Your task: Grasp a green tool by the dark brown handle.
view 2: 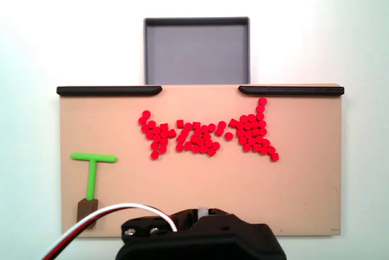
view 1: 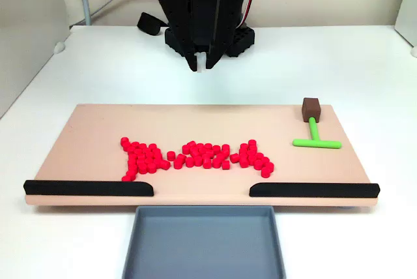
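Observation:
The green tool (view 1: 315,138) lies flat on the right end of the tan board (view 1: 98,129), its crossbar toward the front. Its dark brown handle (view 1: 311,107) sits at the board's back right corner. From the other fixed view the green tool (view 2: 92,174) lies at the board's left, with the dark brown handle (view 2: 87,209) nearest the arm. My gripper (view 1: 201,65) hangs behind the board's middle, pointing down, well left of the handle. Its fingers are together with nothing between them. In the view from behind, the gripper (view 2: 203,214) pokes over the board's near edge.
Many small red cylinders (view 1: 195,156) are strewn across the board's middle. Two long black bars (view 1: 88,188) (view 1: 314,190) line the front edge, with a gap between them. A grey tray (view 1: 203,240) sits below that gap. White table (view 1: 365,64) surrounds the board.

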